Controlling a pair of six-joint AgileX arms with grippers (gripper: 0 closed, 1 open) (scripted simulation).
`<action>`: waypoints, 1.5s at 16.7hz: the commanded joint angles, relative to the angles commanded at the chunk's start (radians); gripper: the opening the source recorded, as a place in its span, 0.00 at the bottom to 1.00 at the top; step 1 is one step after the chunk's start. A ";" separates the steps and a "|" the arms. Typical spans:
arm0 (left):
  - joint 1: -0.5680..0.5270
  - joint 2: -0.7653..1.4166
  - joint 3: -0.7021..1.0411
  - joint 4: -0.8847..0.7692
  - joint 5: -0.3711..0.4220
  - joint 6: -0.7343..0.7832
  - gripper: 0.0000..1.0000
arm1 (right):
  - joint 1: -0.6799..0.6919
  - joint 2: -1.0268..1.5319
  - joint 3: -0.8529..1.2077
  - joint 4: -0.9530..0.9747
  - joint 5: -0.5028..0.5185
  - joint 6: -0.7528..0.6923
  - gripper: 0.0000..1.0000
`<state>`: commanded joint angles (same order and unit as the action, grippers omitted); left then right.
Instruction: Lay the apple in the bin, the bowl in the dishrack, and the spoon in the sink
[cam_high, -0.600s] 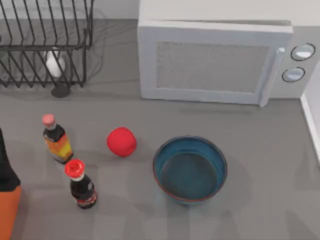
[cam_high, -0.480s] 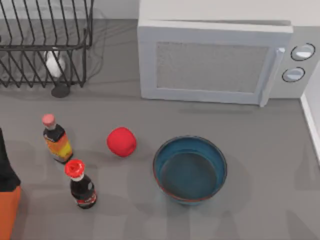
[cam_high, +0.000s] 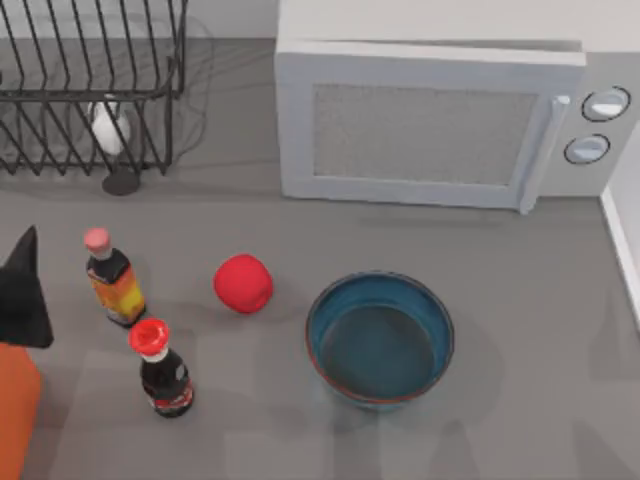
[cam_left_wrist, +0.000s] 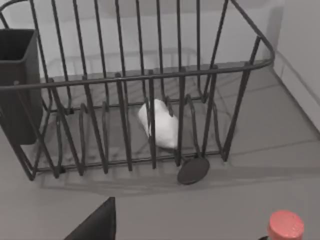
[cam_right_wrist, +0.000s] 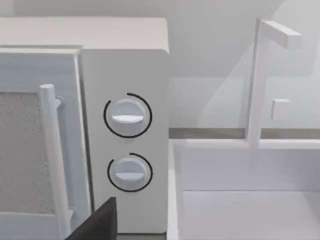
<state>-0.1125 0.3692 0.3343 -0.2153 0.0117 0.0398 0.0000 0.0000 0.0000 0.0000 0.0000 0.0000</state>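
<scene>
Top view places the small round bright-red apple (cam_high: 243, 283) on the grey table (cam_high: 520, 300), untouched, between the two bottles and the wide deep teal-blue bowl (cam_high: 380, 338).

Handling, judged: the apple looks rigid, light and smooth, and liable to roll. Grip it across its widest diameter, from above. Being near-spherical, it has no long axis and no evident pointing direction.

The bowl sits upright, mouth up, apart from the apple. It appears stiff, and its rim is the natural hold.

The left gripper (cam_high: 24, 290) appears as a dark tip at the left edge, above the bright-orange flat-sided bin (cam_high: 14, 415). The apple lies well apart from that tip, beyond the orange-labelled bottle (cam_high: 113, 279) and the red-capped dark bottle (cam_high: 161, 368). Whether its fingers are parted or closed cannot be told.

The black wire dishrack (cam_high: 90, 90) stands beyond the fingers.
</scene>
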 joint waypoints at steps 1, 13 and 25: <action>-0.023 0.089 0.071 -0.047 0.001 0.011 1.00 | 0.000 0.000 0.000 0.000 0.000 0.000 1.00; -0.311 1.308 0.957 -0.669 -0.009 0.166 1.00 | 0.000 0.000 0.000 0.000 0.000 0.000 1.00; -0.417 1.713 1.288 -0.887 -0.005 0.216 1.00 | 0.000 0.000 0.000 0.000 0.000 0.000 1.00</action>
<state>-0.5293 2.0824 1.6223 -1.1021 0.0067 0.2558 0.0000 0.0000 0.0000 0.0000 0.0000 0.0000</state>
